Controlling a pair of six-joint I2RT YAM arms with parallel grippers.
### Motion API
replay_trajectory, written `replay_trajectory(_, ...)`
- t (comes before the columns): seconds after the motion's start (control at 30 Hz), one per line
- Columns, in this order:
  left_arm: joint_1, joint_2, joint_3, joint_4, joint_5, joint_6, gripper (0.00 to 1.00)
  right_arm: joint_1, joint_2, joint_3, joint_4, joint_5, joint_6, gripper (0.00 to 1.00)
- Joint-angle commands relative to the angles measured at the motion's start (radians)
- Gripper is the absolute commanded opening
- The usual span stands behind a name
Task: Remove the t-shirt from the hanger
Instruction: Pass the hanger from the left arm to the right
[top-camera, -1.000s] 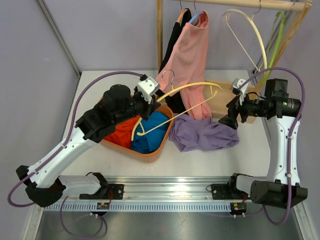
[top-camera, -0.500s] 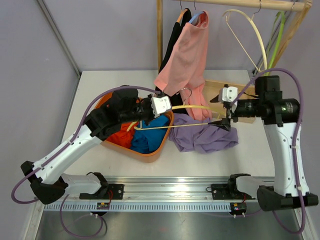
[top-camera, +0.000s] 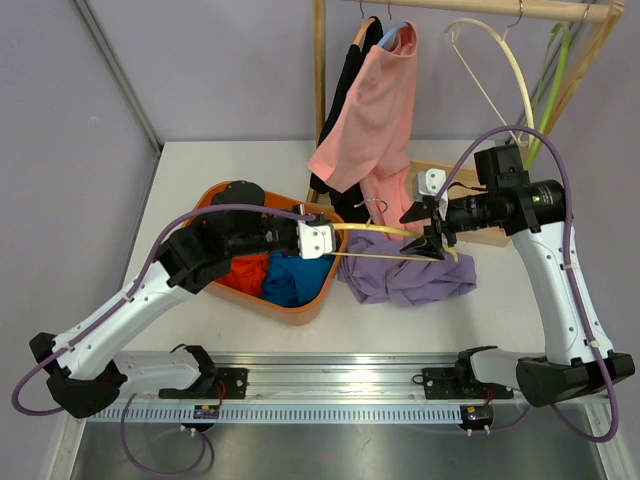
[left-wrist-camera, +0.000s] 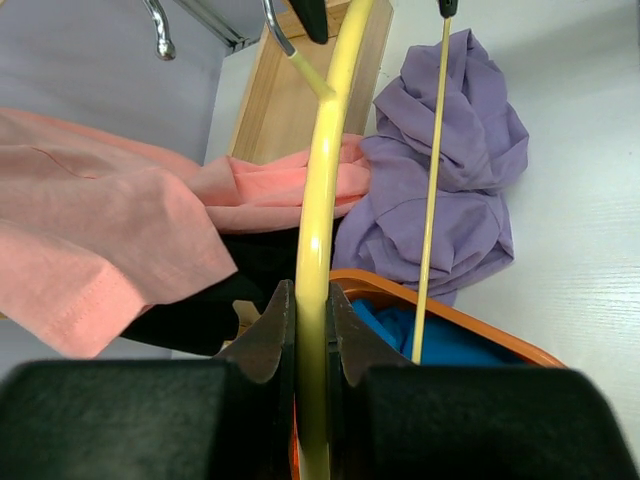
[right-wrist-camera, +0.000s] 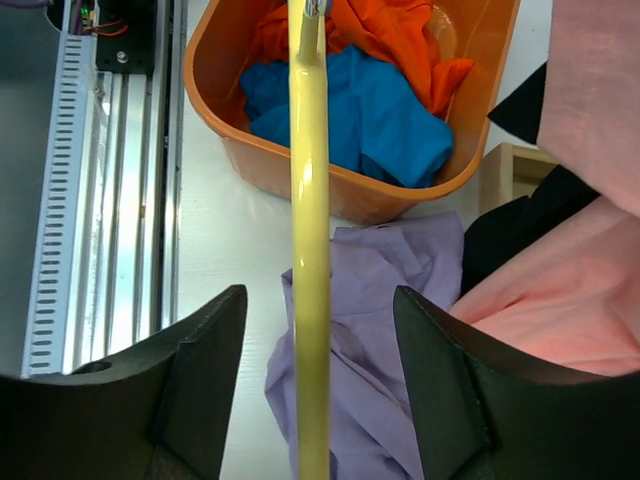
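Purple shirt (top-camera: 415, 278) is off, crumpled on the worktop (top-camera: 200, 170) beside the bin (top-camera: 300, 312). Above it, hanger (right-wrist-camera: 308, 200) is held level, long axis left-right, hook rearward. Left jaws clamp it, right jaws straddle it, unclosed.

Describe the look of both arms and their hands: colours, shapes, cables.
The left arm and right arm have white shells, black joints and black bases. A purple cable loops along each. The left hand and right hand each carry a white camera block and two black wedge-shaped fingers.
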Motion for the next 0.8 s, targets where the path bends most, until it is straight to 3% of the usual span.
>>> replay_trajectory(0.0, -0.004, -0.029, 0.002, 0.115, -0.011, 0.060, 0.00, 0.016, -0.014, -0.018, -0.301, -0.011, 0.047, 0.66)
replay_trajectory(0.13, -0.004, -0.024, -0.004, 0.147, -0.016, 0.064, 0.00, 0.014, -0.037, -0.028, -0.301, -0.003, 0.065, 0.24)
replay_trajectory(0.17, -0.004, -0.023, -0.003, 0.153, -0.021, 0.063, 0.00, 0.016, -0.043, -0.028, -0.301, -0.006, 0.067, 0.09)
replay_trajectory(0.2, -0.004, -0.020, -0.003, 0.158, -0.021, 0.064, 0.00, 0.014, -0.060, -0.028, -0.301, -0.006, 0.067, 0.03)
replay_trajectory(0.33, -0.004, -0.023, -0.006, 0.225, -0.034, 0.018, 0.04, 0.014, -0.132, -0.038, -0.243, -0.002, 0.093, 0.00)
replay_trajectory(0.43, -0.004, -0.067, -0.021, 0.342, -0.083, -0.086, 0.55, 0.014, -0.227, -0.093, -0.073, 0.033, 0.240, 0.00)
replay_trajectory(0.47, -0.003, -0.096, -0.015, 0.369, -0.117, -0.148, 0.80, 0.016, -0.248, -0.107, -0.030, 0.067, 0.281, 0.00)
replay_trajectory(0.53, -0.001, -0.116, 0.012, 0.403, -0.158, -0.199, 0.99, 0.016, -0.293, -0.133, 0.077, 0.098, 0.391, 0.00)
replay_trajectory(0.63, 0.001, -0.122, 0.127, 0.342, -0.269, -0.267, 0.99, 0.016, -0.350, -0.149, 0.244, 0.148, 0.552, 0.00)
replay_trajectory(0.77, 0.002, -0.122, 0.241, 0.242, -0.491, -0.357, 0.99, 0.014, -0.428, -0.137, 0.481, 0.352, 0.769, 0.00)
